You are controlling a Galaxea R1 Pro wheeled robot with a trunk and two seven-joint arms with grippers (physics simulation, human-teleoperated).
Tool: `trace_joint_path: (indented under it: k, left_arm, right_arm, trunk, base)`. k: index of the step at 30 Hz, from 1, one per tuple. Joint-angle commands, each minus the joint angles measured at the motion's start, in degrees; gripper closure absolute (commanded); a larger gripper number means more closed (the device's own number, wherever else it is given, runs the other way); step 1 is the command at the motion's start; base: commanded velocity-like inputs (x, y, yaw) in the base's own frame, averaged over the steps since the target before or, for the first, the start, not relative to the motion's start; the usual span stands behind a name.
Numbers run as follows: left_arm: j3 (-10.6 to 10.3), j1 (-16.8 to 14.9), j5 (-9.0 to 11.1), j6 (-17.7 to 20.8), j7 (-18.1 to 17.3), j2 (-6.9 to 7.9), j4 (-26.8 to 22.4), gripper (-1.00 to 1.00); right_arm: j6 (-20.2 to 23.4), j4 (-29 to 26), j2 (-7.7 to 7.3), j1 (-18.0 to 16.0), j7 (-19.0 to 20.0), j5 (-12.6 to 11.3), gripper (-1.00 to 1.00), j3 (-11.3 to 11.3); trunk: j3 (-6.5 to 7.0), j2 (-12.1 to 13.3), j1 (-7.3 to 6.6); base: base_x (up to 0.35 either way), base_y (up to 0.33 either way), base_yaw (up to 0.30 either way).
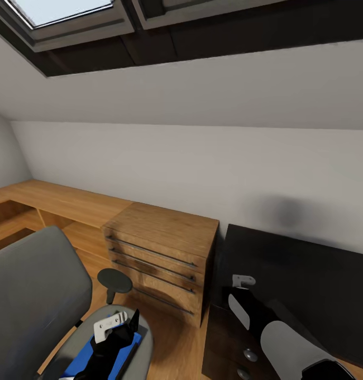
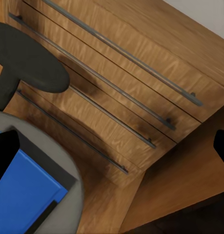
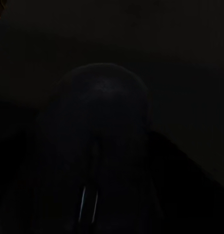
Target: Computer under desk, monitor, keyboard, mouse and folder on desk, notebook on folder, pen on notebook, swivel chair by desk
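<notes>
left tool [image 1: 130,323] at 7 o'clock over the folder [image 1: 86,354] on swivel chair [image 1: 34,295] seat, fingers apart, grip unclear. right tool state cannot tell. black tabletop [image 1: 308,274] at 4 o'clock beside wood cabinet [image 1: 160,253].

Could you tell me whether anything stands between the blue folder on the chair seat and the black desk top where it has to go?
Nothing visible blocks it. The folder lies on the swivel chair under the left gripper; toward the desk there is open floor, with the wooden cabinet standing behind that path.
</notes>
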Motion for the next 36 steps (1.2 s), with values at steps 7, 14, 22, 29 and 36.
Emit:
trace_joint_path:
  k: [7,14,22,29,36]
  left_arm:
    - [-0.1,0.0,0.5,0.2,0.3,0.0,-0.1,-1.0]
    - [-0.1,0.0,0.5,0.2,0.3,0.0,-0.1,-1.0]
    - [-0.1,0.0,0.5,0.2,0.3,0.0,-0.1,-1.0]
    - [-0.1,0.0,0.5,0.3,0.3,-0.05,-0.1,-1.0]
    - [-0.1,0.0,0.5,0.3,0.4,-0.08,0.0,-1.0]
  right_arm:
    - [0.2,-0.1,-0.05,0.0,-0.5,-0.8,1.0,0.5]
    - [0.1,-0.1,-0.06,0.0,-0.5,-0.8,1.0,0.5]
    - [0.1,-0.2,-0.06,0.0,-0.5,-0.8,1.0,0.5]
    - [-0.3,-3.6,-0.17,0.0,-0.7,-0.8,1.0,0.2]
    - [1.0,-12.2,-0.77,0.2,-1.0,-0.7,1.0,-0.6]
  trunk:
    - [-0.06,0.0,0.01]
    - [-0.06,0.0,0.01]
    - [-0.06,0.0,0.01]
    - [1.2,2.8,-1.53]
    - [2.46,5.6,-3.07]
  base:
    - [0.0,0.0,0.0]
    - [0.0,0.0,0.0]
    - [0.0,0.0,0.0]
    - [0.0,0.0,0.0]
    - [0.0,0.0,0.0]
